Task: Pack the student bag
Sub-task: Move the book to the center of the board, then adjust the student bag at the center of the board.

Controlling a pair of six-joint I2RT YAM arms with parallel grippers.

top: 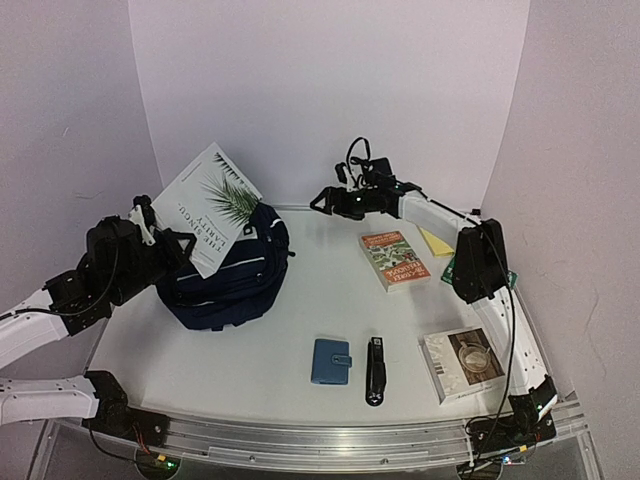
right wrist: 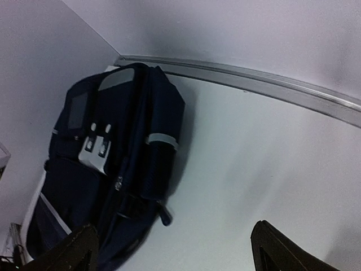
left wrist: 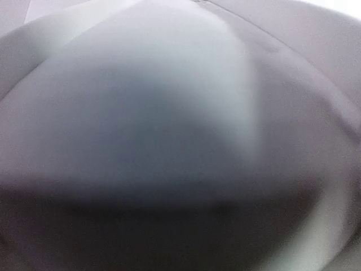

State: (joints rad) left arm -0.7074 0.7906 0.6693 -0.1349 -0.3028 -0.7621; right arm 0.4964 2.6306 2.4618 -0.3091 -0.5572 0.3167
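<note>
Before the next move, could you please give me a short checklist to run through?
1. Left gripper shut on the white book: ok.
2. Book's lower corner in the student bag opening: not ok, still outside.
3. Right gripper open, apart from the bag: ok.
4. Left wrist view usable: not ok, fully blurred.
5. Blue wallet and green book lie apart from the bag: ok.

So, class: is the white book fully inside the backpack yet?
No: the white book tilts up at the backpack's top, most of its cover showing.
</note>
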